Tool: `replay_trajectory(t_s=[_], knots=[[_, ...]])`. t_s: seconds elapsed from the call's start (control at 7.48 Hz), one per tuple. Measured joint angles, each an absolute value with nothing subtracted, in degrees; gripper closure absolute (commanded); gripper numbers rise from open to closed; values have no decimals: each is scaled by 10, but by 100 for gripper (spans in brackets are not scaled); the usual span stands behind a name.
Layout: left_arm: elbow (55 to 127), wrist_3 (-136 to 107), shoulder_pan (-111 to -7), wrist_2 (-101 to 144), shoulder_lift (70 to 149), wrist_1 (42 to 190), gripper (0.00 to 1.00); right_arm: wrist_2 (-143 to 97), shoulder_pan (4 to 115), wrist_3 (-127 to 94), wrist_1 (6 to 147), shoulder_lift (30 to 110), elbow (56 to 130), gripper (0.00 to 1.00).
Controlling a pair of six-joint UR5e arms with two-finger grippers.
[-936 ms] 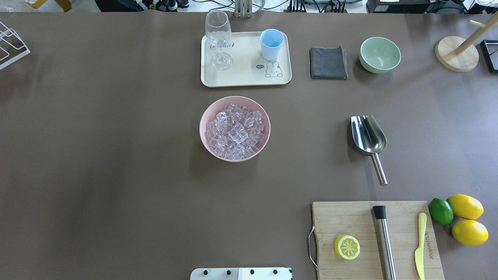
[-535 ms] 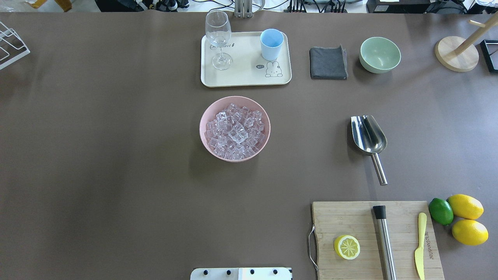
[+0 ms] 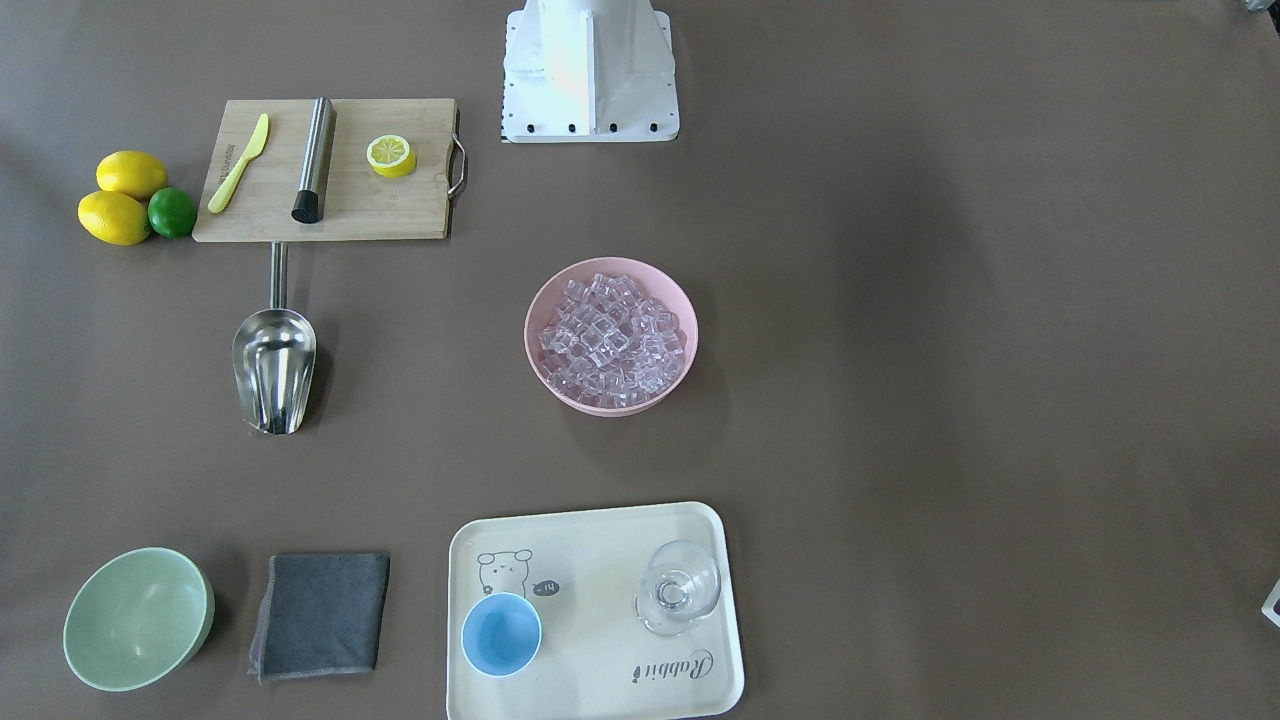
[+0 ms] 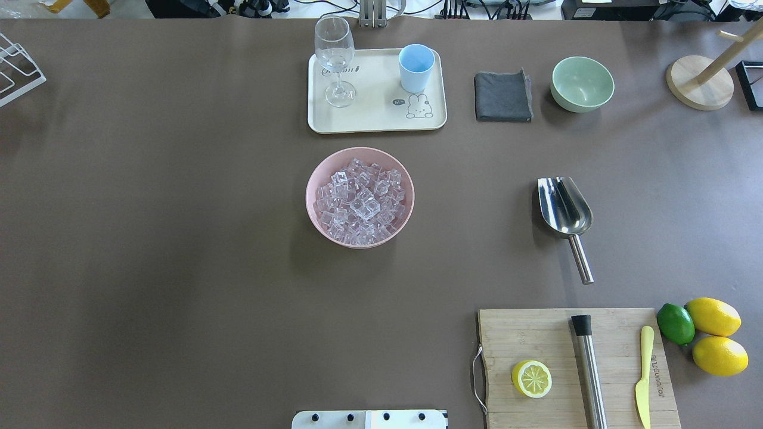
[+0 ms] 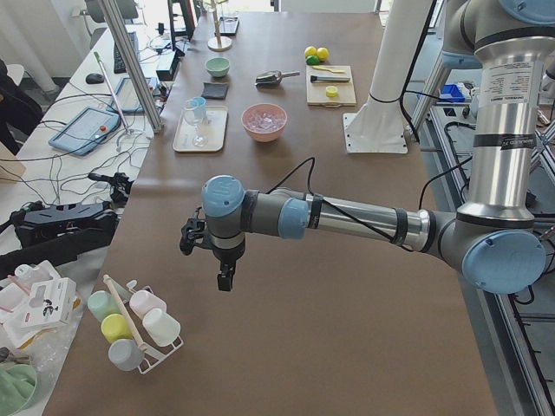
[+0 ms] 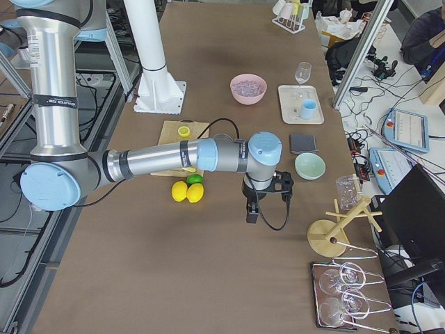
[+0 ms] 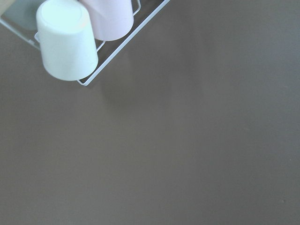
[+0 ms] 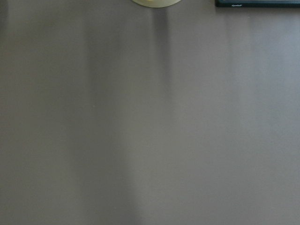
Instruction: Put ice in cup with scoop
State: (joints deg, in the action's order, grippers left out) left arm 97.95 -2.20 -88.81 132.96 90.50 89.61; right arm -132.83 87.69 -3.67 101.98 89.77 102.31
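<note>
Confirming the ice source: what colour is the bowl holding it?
The bowl is pink; front-facing view.

I see the worktop (image 4: 179,238) lit brightly and evenly, from above. The pink bowl (image 4: 325,168) throws only a soft, blurred shadow at its foot. To the right of the bowl, the scoop (image 4: 563,205) shows hard glare and dark reflections. Both wrist views look soft, and pale streaks run down the right one.

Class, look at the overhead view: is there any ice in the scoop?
No, the scoop shows only bare steel inside, and the ice lies heaped in the pink bowl.
</note>
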Motion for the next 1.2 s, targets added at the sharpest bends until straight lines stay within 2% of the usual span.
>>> replay_trajectory(t_s=[0.4,0.8,1.2], knots=[[987,-21,-839,1327,907,991,3,-1328,741,-245,980,893,1095,1],[992,-21,-769,1326,909,1111,3,-1318,606,-419,905,858,1100,1],[993,-20,-680,1327,937,1176,3,-1288,525,-514,839,842,1074,1]])
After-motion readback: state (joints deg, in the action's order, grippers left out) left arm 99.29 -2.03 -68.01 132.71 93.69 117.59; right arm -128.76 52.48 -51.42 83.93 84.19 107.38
